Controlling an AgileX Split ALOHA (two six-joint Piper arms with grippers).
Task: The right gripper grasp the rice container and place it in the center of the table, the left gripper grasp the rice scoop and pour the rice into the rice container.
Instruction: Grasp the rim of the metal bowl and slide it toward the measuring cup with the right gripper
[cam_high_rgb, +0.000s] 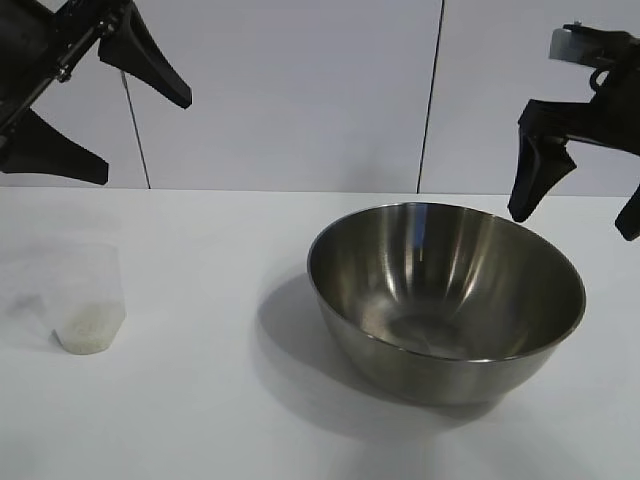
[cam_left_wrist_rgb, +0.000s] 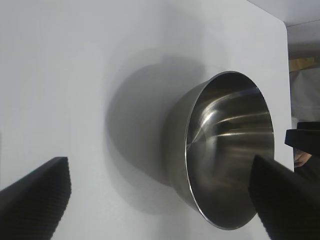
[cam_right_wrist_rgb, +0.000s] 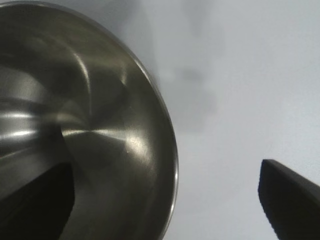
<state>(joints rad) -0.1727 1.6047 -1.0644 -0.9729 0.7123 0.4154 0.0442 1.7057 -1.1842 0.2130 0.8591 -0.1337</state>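
White table (cam_high_rgb: 200, 240), steel rice container (cam_high_rgb: 446, 300) right of middle; right gripper (cam_high_rgb: 585, 205) spread wide above its rim, left gripper (cam_high_rgb: 105, 130) gaping, rice scoop (cam_high_rgb: 85, 300) maybe holding rice (cam_high_rgb: 88, 330).

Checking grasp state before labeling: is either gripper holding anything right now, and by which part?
Nothing is held. The right gripper is open above the steel bowl's far right rim, not touching it. The left gripper is open, high above the rice scoop.

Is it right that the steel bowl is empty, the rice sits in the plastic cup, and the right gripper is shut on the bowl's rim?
Not quite. The right gripper is open, above the steel bowl's rim and holding nothing, as the exterior view shows. The rest stands: the bowl is empty and the rice sits in the plastic cup.
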